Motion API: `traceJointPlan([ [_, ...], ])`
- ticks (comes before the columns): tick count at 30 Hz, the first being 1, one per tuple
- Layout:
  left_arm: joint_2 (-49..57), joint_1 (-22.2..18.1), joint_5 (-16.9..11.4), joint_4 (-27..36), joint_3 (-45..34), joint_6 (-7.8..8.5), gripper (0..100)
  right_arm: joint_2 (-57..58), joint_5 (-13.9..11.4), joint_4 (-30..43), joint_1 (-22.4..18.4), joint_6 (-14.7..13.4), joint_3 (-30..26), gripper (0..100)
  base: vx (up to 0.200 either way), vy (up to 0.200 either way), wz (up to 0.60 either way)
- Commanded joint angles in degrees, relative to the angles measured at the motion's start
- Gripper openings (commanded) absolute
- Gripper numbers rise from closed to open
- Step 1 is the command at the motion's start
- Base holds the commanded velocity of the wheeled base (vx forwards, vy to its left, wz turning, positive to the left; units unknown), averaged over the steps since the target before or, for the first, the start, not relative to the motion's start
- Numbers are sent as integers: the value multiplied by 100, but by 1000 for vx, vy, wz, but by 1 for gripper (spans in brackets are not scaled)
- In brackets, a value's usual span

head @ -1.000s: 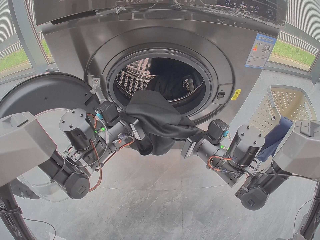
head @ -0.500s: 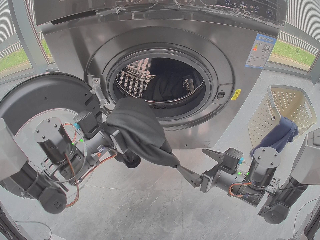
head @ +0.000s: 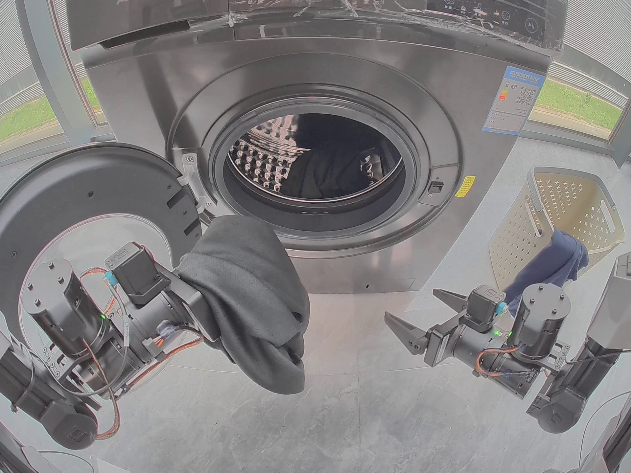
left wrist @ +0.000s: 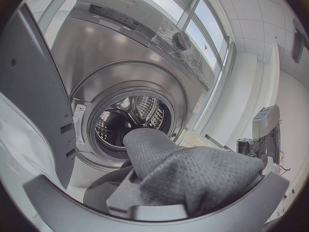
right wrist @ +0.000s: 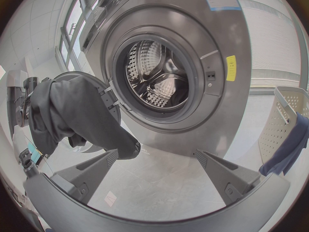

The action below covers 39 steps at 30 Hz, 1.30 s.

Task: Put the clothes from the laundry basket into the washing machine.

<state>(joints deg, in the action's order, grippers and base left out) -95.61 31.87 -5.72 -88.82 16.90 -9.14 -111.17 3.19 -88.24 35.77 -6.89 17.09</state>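
A dark grey garment (head: 256,297) hangs draped over my left gripper (head: 211,315), which is shut on it, low and left of the washing machine's open drum (head: 315,159). The cloth (left wrist: 180,171) covers most of that gripper (left wrist: 151,190). Dark clothes (head: 328,165) lie inside the drum. My right gripper (head: 413,307) stands open and empty over the floor, right of the garment (right wrist: 77,113); its own view shows both fingers (right wrist: 96,168) spread wide. A blue garment (head: 552,264) hangs over the rim of the laundry basket (head: 578,198) at the right.
The round machine door (head: 85,192) stands swung open at the left, just behind my left arm. Grey tiled floor (head: 355,395) lies open between the two arms. The basket stands on the floor beside the machine's right side.
Both arms have drawn back from the drum opening. My right gripper let go of the dark garment and opened. The left carried the garment left.
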Motion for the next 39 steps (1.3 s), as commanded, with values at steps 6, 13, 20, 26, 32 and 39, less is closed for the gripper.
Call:
traceJointPlan([
  [6,-45,21,0,-12,-55,-9,0,78,-3,-1,-193,-6,14,100,0,0,0],
  [13,-98,21,0,-12,-55,9,0,78,-3,-1,-211,-14,14,100,29,0,0],
  [20,-133,39,0,-12,-108,35,0,86,6,-1,-193,-14,14,100,200,0,0],
  [26,-239,171,9,-21,-134,79,0,60,6,-1,-140,-23,-13,100,33,0,0],
  [32,-265,171,9,-21,-72,79,0,60,-3,-1,-158,-23,-4,100,67,0,0],
  [39,-300,180,9,-21,-108,79,0,78,6,-1,-114,-23,-30,100,200,0,0],
])
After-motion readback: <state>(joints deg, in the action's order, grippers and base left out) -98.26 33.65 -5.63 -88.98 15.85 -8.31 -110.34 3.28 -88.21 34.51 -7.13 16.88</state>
